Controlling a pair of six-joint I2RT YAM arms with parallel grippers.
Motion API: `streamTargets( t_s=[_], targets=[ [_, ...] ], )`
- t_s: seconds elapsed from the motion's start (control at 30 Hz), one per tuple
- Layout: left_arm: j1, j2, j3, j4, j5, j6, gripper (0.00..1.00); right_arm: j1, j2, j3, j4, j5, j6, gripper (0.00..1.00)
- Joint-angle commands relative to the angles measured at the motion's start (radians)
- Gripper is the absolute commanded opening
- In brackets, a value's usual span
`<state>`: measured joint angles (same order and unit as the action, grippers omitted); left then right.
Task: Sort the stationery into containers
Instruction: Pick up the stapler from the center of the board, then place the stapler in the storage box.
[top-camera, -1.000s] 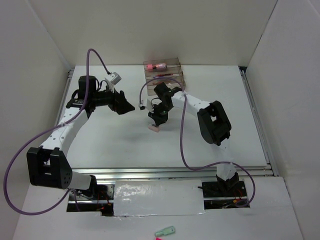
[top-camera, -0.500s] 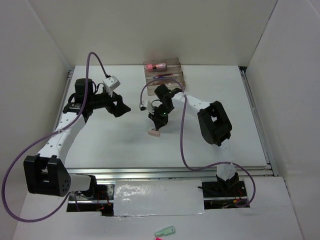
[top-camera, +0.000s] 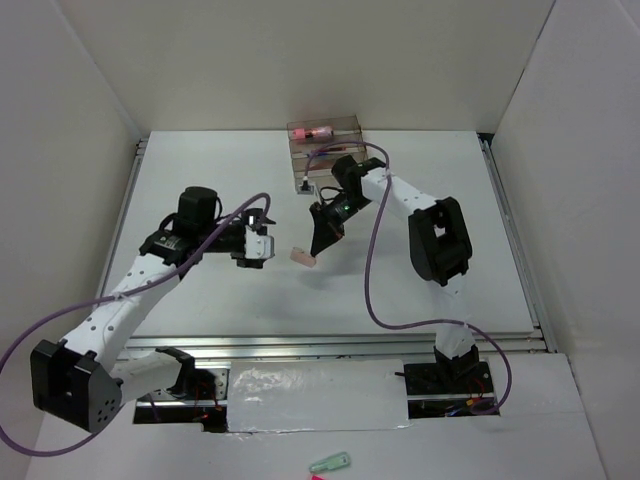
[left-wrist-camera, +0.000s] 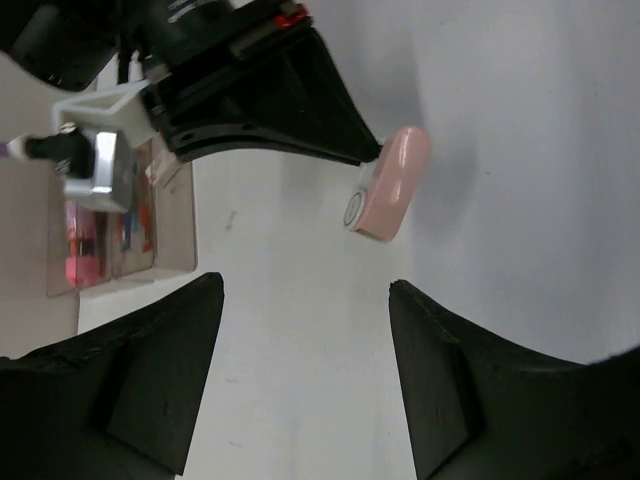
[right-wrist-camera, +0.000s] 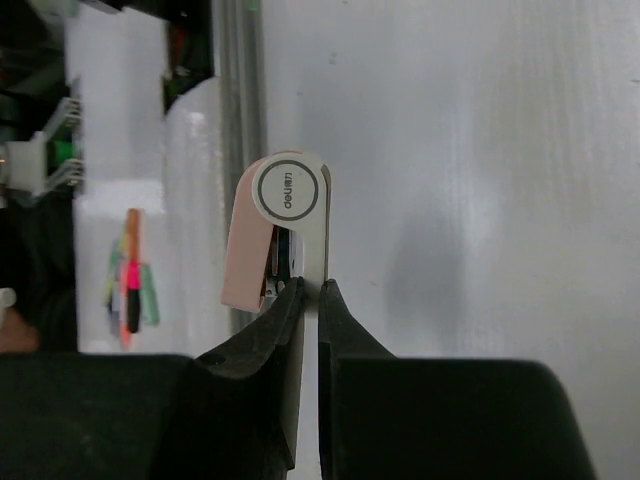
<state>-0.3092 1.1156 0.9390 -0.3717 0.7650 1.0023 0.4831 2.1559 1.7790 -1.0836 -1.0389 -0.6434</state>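
My right gripper (top-camera: 318, 245) is shut on the white edge of a pink-and-white mini stapler and holds it over the middle of the table. In the right wrist view the stapler (right-wrist-camera: 275, 235) sticks out past the closed tips of that gripper (right-wrist-camera: 311, 290). My left gripper (top-camera: 262, 240) is open and empty, just left of the stapler and pointing at it. Its wrist view shows the stapler (left-wrist-camera: 388, 185) beyond that open gripper (left-wrist-camera: 305, 290). The smoky organiser (top-camera: 327, 150) stands at the back, with a pink capped tube and red pens (top-camera: 330, 150) inside.
A pale green clip-like item (top-camera: 330, 463) lies off the table at the bottom edge, with a pink scrap beside it. A metal rail (top-camera: 340, 345) runs along the table's near edge. White walls close in the left, back and right.
My left arm has swung in from the back left toward the centre, its open gripper now close to the stapler. My right wrist has risen, still gripping the stapler.
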Motion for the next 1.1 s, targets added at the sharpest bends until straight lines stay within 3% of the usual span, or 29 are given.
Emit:
streamTargets(
  t_s=[0.0, 0.27, 0.6, 1.07],
  targets=[
    [-0.057, 0.032, 0.049, -0.062, 0.034, 0.205, 0.79, -0.014, 0.027, 0.059, -0.128, -0.206, 0.008, 0.0],
    [-0.157, 0.105, 0.104, -0.147, 0.005, 0.323, 0.79, -0.032, 0.074, 0.105, -0.229, -0.323, -0.036, 0.0],
    [-0.211, 0.233, 0.208, -0.297, 0.023, 0.371, 0.68, -0.031, 0.084, 0.115, -0.343, -0.329, -0.156, 0.0],
    [-0.238, 0.28, 0.218, -0.234, -0.018, 0.334, 0.52, -0.028, 0.067, 0.106, -0.357, -0.334, -0.176, 0.0]
  ],
)
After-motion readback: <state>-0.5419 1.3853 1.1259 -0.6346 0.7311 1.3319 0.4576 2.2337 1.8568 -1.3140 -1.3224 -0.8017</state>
